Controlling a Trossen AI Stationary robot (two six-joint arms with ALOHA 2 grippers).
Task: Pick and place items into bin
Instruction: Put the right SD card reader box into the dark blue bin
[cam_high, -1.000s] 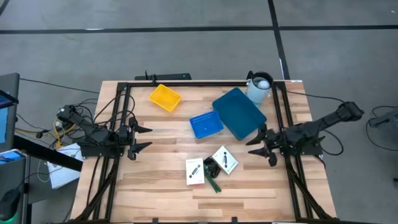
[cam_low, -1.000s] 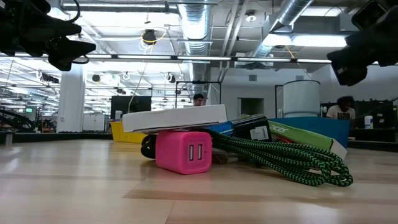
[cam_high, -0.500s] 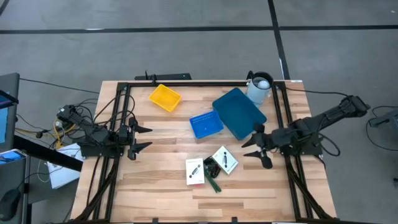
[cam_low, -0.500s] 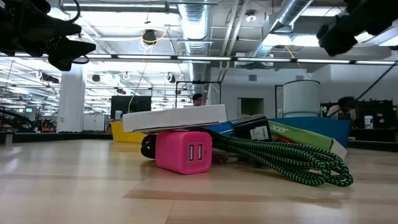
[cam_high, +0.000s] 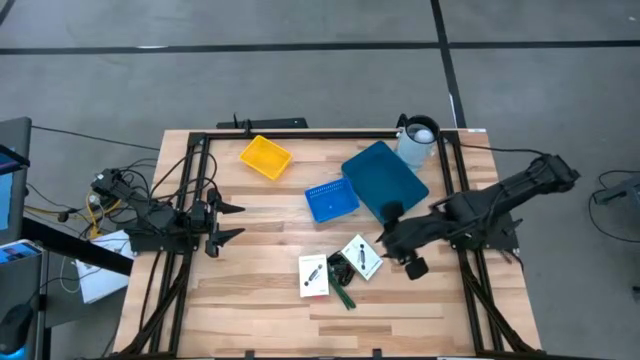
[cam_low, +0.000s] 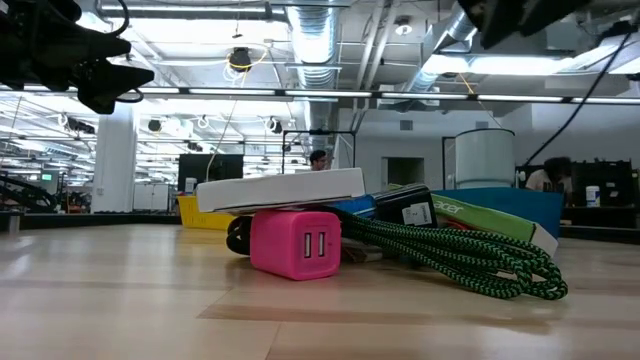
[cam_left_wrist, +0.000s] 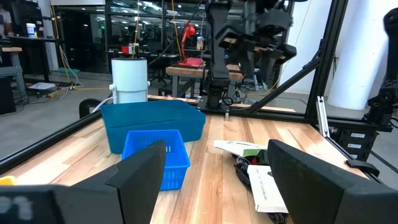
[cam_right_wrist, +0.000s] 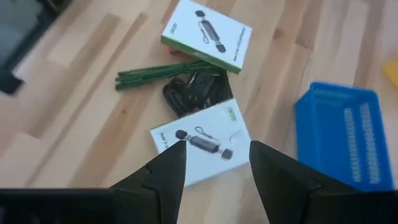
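Two white cards with black print (cam_high: 313, 275) (cam_high: 362, 256) lie on the table near its front edge, with a black piece (cam_high: 340, 267) between them and a black-and-green cord (cam_high: 345, 295) beside it. The low view shows a pink block (cam_low: 295, 243) under one card (cam_low: 280, 188). My right gripper (cam_high: 400, 240) is open above the table, just right of the cards. Its wrist view looks down on the cards (cam_right_wrist: 202, 142) (cam_right_wrist: 207, 34) and the cord (cam_right_wrist: 165, 73). My left gripper (cam_high: 228, 222) is open and waits at the table's left.
A small blue basket (cam_high: 331, 200) and a larger dark blue bin (cam_high: 385, 181) stand behind the items. A yellow tray (cam_high: 265, 157) is at the back left and a white cup (cam_high: 418, 140) at the back right. Black frame rails run along both table sides.
My right gripper has gone toward the table's left, toward the cards, and has risen in the low view. It has tipped downward over the items. The items have stayed where they were.
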